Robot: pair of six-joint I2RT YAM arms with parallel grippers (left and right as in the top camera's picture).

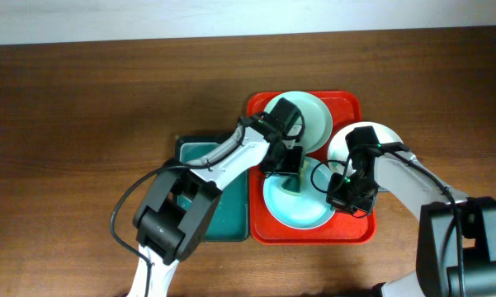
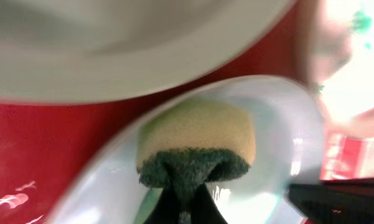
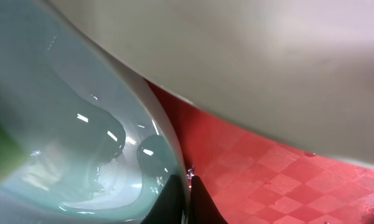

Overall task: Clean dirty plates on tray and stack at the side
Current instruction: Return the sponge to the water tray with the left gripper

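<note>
The red tray (image 1: 347,233) holds three plates. The light blue plate (image 1: 293,206) lies at the front. The pale mint plate (image 1: 314,115) lies at the back. The white plate (image 1: 347,140) rests at the right rim, with teal smears showing in the left wrist view (image 2: 355,56). My left gripper (image 1: 290,169) is shut on a yellow and green sponge (image 2: 196,146) pressed onto the light blue plate (image 2: 267,124). My right gripper (image 1: 337,191) is shut on the right rim of the light blue plate (image 3: 168,162), which looks wet inside.
A dark teal basin (image 1: 200,151) sits left of the tray, partly under my left arm. The brown wooden table (image 1: 74,115) stretches left and right. The back edge of the table runs along the top.
</note>
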